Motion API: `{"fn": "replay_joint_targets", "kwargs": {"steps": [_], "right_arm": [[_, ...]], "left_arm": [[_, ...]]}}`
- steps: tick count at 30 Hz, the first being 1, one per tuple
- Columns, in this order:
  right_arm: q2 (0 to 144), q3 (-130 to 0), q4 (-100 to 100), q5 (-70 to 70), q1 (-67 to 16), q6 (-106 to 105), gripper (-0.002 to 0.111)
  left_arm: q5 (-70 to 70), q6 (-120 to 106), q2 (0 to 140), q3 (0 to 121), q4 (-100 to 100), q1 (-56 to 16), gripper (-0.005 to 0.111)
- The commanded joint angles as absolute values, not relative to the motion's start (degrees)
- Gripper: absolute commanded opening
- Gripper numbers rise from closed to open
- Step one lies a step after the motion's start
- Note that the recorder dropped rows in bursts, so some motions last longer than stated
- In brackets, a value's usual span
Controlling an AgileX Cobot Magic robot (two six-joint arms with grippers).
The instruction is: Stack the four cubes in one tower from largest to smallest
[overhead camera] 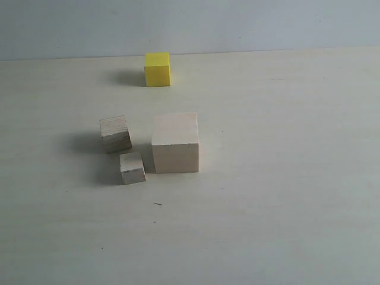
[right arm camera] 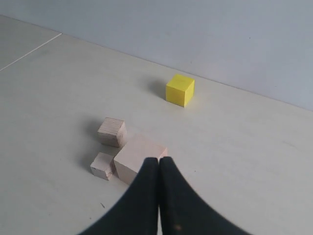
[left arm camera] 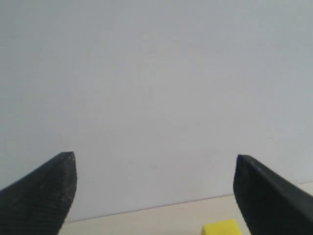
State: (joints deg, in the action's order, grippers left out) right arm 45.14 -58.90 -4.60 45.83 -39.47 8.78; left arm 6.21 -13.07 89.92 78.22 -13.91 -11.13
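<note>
No tower yet: all four cubes sat separately on the table (overhead camera: 285, 178). The large pale cube (overhead camera: 176, 143) sat mid-table, with the smallest cube (overhead camera: 132, 168) just beside its near-left corner and the plywood cube (overhead camera: 115, 133) right behind that one (touching or not, couldn't tell). The yellow cube (overhead camera: 157, 69) stood well apart, far back near the wall (left arm camera: 156, 73). The left gripper (left arm camera: 155, 157) was spread wide, holding nothing. The right gripper (right arm camera: 159, 159) was pinched fully together, empty too.

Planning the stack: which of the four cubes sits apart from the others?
The bright yellow cube, alone near the wall; the large pale cube, plywood cube and smallest pale cube cluster together mid-table.
</note>
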Motion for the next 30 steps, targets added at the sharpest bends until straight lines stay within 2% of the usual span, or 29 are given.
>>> {"fn": "replay_joint_targets", "kwargs": {"steps": [1, 9, 17, 22, 30], "right_arm": [[44.82, -58.69, -5.11, 45.72, -39.34, 8.98, 0.0], [44.82, -58.69, -6.0, 48.36, -39.34, 8.98, 0.0], [44.82, -58.69, -6.54, 50.08, -39.34, 8.98, 0.0], [44.82, -58.69, -6.54, 50.52, -39.34, 8.98, 0.0], [44.82, -58.69, -6.07, 51.36, -39.34, 9.66, 0.0]], "left_arm": [[10.97, -12.86, 96.55, 87.49, -14.74, -13.6, 0.084], [21.85, -12.77, 109.16, 104.77, -18.64, -16.57, 0.083], [31.87, -6.04, 120.86, 121.43, -15.33, -16.57, 0.083], [36.37, -4.66, 125.25, 126.07, -12.83, -17.28, 0.083], [37.83, -3.8, 127.49, 126.1, -9.41, -20.61, 0.083]]}}
